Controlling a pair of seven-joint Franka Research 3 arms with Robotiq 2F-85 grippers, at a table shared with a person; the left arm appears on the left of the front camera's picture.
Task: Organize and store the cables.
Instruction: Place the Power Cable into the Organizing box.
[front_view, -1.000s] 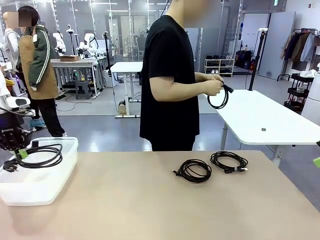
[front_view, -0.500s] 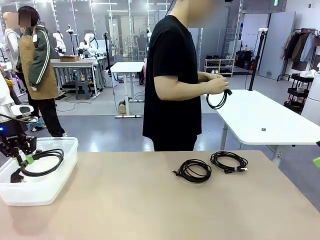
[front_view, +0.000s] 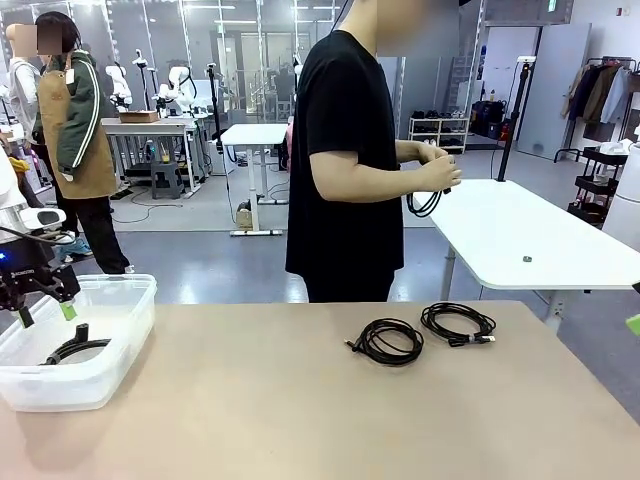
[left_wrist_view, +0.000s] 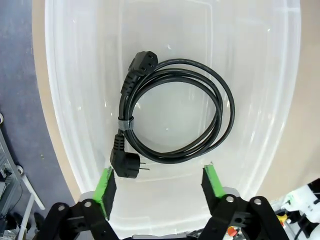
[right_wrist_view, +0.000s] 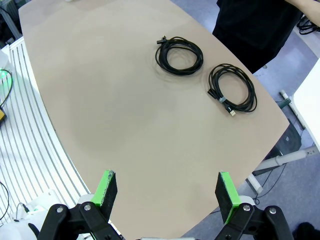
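Clear plastic bin (front_view: 125, 292), lower left of the front frame, holds one coiled cable (left_wrist_view: 222, 112) flat on its floor — stored. Just above it the left gripper (front_view: 45, 314) hangs with jaws apart, empty. Jaws wide and empty too, the right gripper (right_wrist_view: 166, 192) looks down on the tabletop (right_wrist_view: 125, 125), where a left coil (right_wrist_view: 170, 67) and a right coil (right_wrist_view: 220, 97) lie near each other, untouched. At the far side the person holds a fourth coil (front_view: 432, 207) in both hands. Judgement: one of four stored — three remain.
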